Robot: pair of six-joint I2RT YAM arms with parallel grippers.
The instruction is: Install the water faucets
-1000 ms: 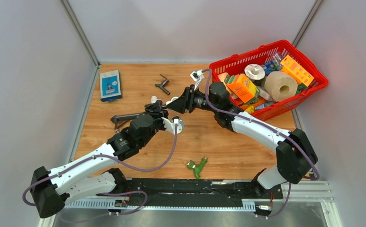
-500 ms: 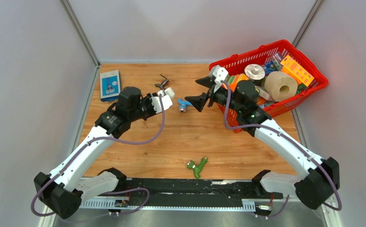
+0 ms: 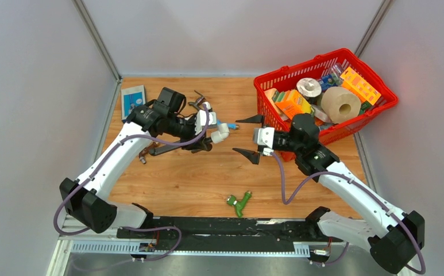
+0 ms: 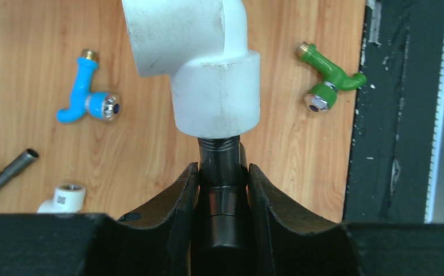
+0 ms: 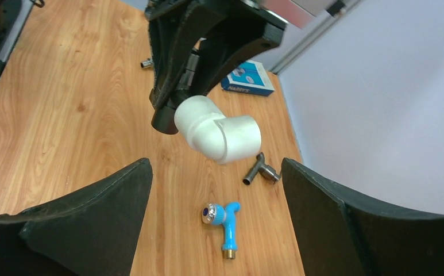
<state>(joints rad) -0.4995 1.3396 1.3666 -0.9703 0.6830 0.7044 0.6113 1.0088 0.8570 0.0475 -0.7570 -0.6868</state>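
Only the blue box near the worktop's far left corner bears print: capitals beginning "HARR", the rest blurred.

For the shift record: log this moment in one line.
left gripper: shut on dark-grey faucet, white elbow on its threaded end | right gripper: open, clear of elbow | blue faucet, green faucet: on table

Table: pale wood, smooth, matt, grain showing. Elbow: white plastic, matt, faintly scuffed. Grey tap: dark metal, dull sheen, threaded end. My left fingers: black, matt. Blue tap: glossy plastic, brass-coloured tip, shiny metal cap. Green tap: glossy plastic, brass-coloured tip. Basket: red plastic mesh.
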